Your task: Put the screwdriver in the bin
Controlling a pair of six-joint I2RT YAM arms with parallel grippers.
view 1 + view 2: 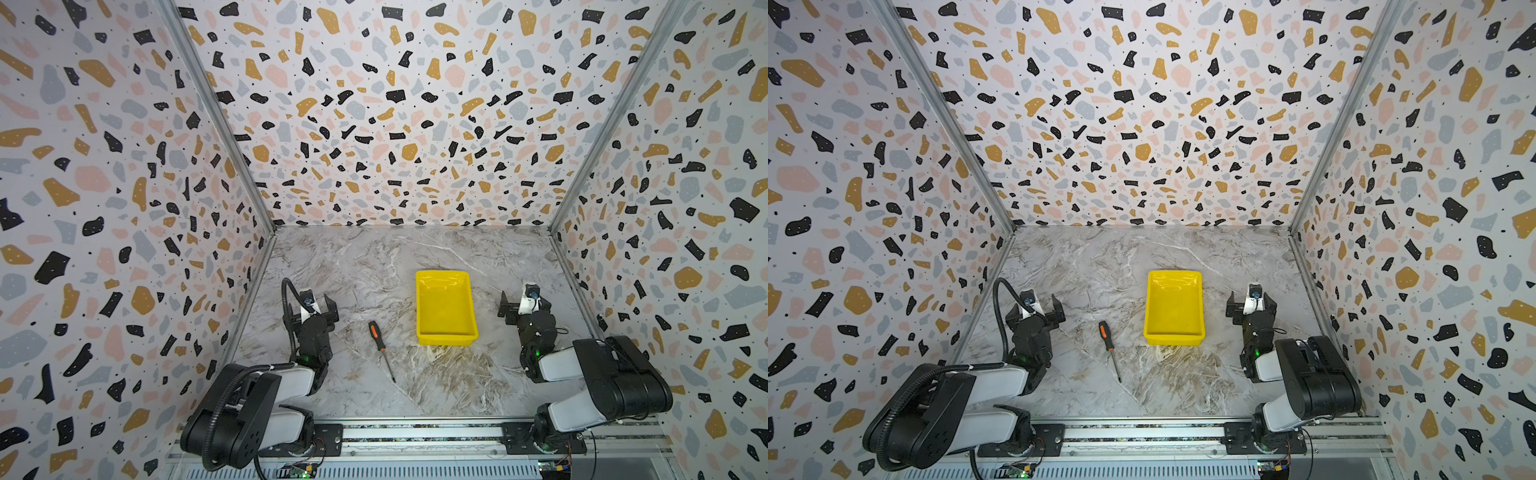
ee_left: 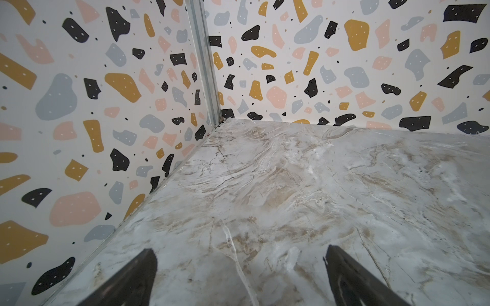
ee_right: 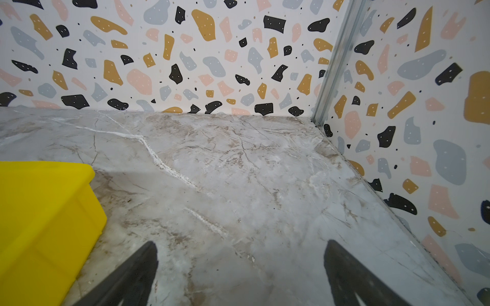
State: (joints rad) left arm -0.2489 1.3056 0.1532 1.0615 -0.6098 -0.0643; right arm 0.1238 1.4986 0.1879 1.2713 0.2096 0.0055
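Top views both show the screwdriver (image 1: 381,350) lying flat on the marble desk (image 1: 353,266), lower middle of frame. Its orange-and-black handle is toward the top and the thin shaft runs down and slightly right. It is outside the bin. The yellow bin (image 1: 446,340) sits to the screwdriver's right, near but clearly apart, with its long side running up the frame.

Left claw (image 1: 311,311) hangs left of the screwdriver, apart from it. Right claw (image 1: 524,308) hangs right of the bin, near its right wall and not touching.

Left wrist view: left claw (image 2: 240,254) has its two dark fingers spread wide and holds nothing. Ahead of it are bare desk and a corner of the patterned wall (image 2: 79,106).

Right wrist view: right claw (image 3: 240,246) is also spread wide and holds nothing, with a corner of the bin (image 3: 45,212) off to one side.

Both arms are folded low in the top views, bases on the metal rail (image 1: 415,432) along the bottom edge.
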